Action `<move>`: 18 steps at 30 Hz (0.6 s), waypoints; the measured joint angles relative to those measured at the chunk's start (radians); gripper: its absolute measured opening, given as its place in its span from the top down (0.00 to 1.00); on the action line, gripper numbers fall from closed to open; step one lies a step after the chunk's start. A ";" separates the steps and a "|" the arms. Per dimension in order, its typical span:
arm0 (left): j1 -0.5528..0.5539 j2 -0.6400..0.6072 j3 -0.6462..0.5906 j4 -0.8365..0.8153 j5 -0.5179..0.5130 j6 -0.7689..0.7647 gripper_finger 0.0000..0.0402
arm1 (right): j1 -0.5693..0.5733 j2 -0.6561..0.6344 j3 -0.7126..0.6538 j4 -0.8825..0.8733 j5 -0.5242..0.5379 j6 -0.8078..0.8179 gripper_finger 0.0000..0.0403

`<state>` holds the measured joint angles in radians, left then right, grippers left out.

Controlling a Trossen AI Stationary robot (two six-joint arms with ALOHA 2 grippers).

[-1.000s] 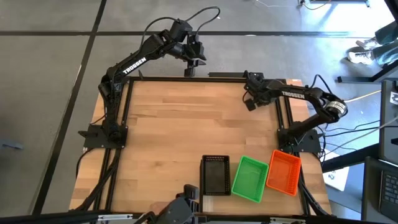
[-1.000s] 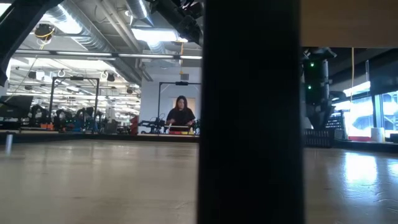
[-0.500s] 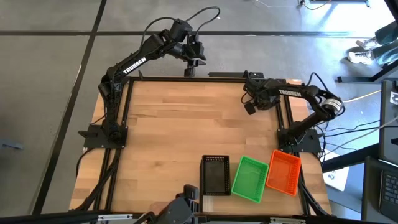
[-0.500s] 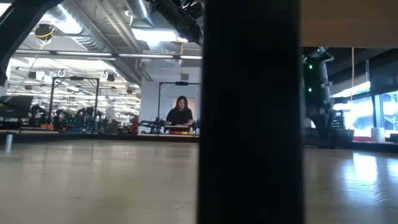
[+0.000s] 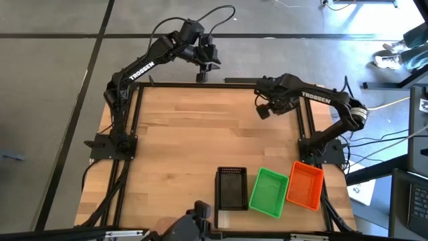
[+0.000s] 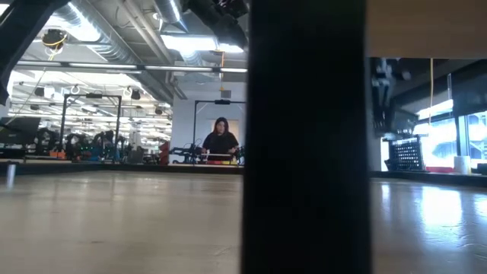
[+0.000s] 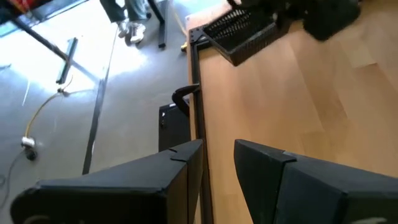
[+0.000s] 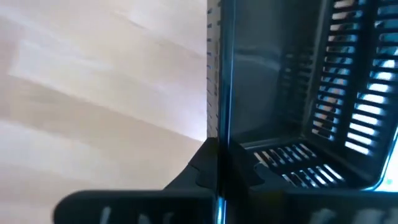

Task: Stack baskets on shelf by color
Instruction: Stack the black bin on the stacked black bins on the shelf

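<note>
Right gripper [image 5: 262, 111] clenched on a black basket's [image 8: 323, 93] wall, near the table's [image 5: 187, 140] far right edge. Left gripper [image 5: 202, 75] just past the far edge, fingers parted, empty. Mid-table is bare wood. Near edge: three baskets in a row, black [image 5: 231, 189], green [image 5: 269, 192], orange [image 5: 305, 185].

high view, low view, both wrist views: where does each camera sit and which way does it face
High view: above the table, facing straight down; both arms show.
Low view: tabletop height, level into the room; a dark shape blocks its middle.
Left wrist view: on left arm, past the open left end effector along the table's edge.
Right wrist view: on the right arm; right end effector shut on the held black basket.
Both wrist views show that basket.
</note>
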<state>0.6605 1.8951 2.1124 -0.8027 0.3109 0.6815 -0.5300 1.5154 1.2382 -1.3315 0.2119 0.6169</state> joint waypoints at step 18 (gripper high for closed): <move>-0.118 -0.040 0.001 -0.034 0.179 0.413 0.79 | 0.332 0.000 0.363 -0.233 0.244 -0.077 1.00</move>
<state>0.5423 1.8553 2.1132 -0.8371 0.4896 1.0943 -0.1984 1.5158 1.6017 -1.5648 0.4557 0.5400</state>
